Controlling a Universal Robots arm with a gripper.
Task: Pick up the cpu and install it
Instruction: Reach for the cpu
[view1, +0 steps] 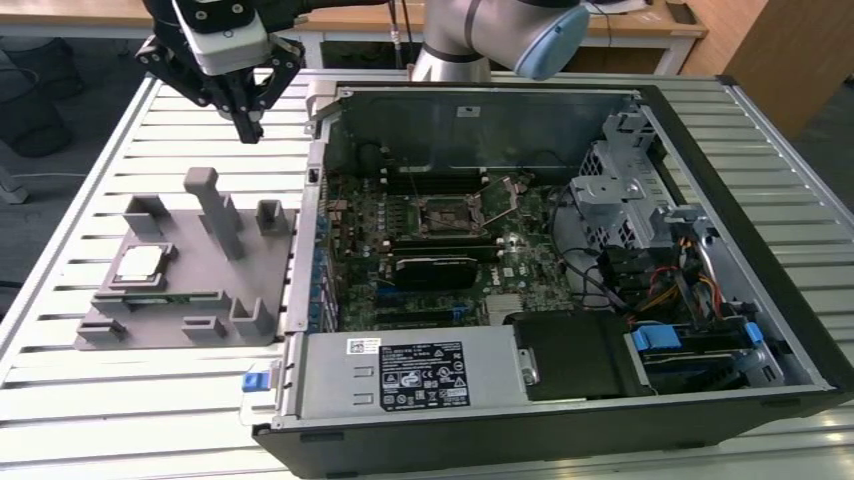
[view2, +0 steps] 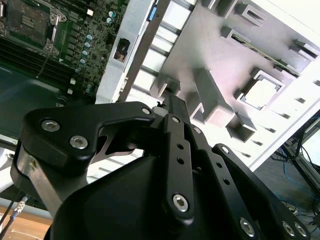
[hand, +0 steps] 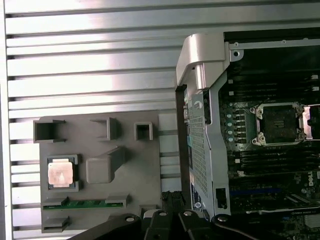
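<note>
In the exterior view, a silver ribbed metal table (view1: 147, 420) with bright glare on its slats spans the frame, a light wooden desk edge (view1: 641, 30) crosses the top, a brown wooden panel (view1: 787, 50) stands upper right, and dark grey floor (view1: 94, 70) shows upper left.

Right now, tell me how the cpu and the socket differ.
The cpu has a pale metal top; the socket is dark inside a metal frame. The cpu sits in the grey fixture outside the case; the socket sits on the board inside it. Both are square and lie flat.
</note>
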